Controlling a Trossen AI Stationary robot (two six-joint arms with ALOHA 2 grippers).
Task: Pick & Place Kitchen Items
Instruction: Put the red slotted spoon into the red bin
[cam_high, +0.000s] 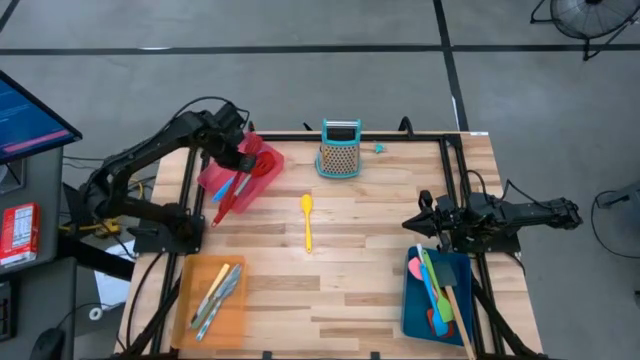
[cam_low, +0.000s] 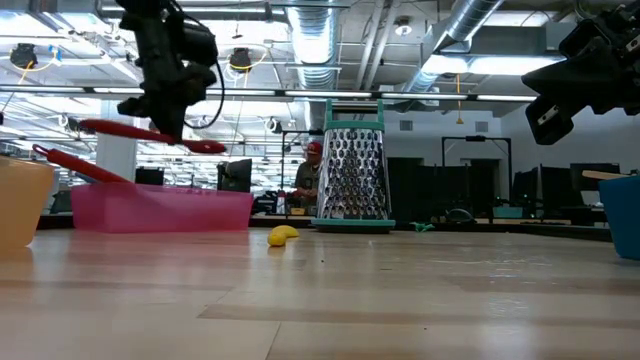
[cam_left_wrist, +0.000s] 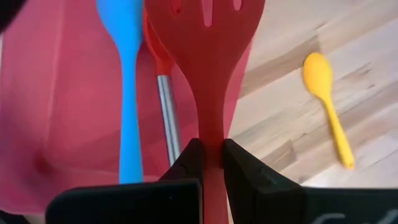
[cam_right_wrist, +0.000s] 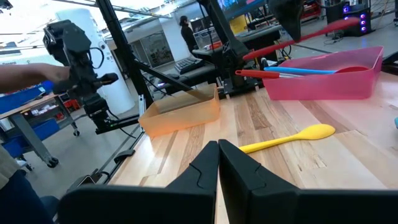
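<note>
The left gripper hangs above the red tray at the desk's back left, its jaws closed on the handle of a red slotted spatula, which is lifted clear of the tray and, in the low view, lies roughly level in the air over it; inside the tray lie a blue spoon and a red utensil with a metal shaft, side by side, their handles sticking out over the tray's front edge; a yellow spoon lies alone on the bare wood near the desk's middle, bowl toward the back, well apart from every tray; behind it at the back edge stands the teal grater, upright, with a small teal piece just beside it; the orange tray at the front left holds several silvery cutlery pieces lying roughly parallel; the blue tray at the front right holds a bunch of spatulas, green, blue, and pink among them, one wooden handle reaching past the tray's front edge; the right gripper waits at the right side just behind the blue tray, jaws closed on nothing; a person shows in the room behind the desk.
</note>
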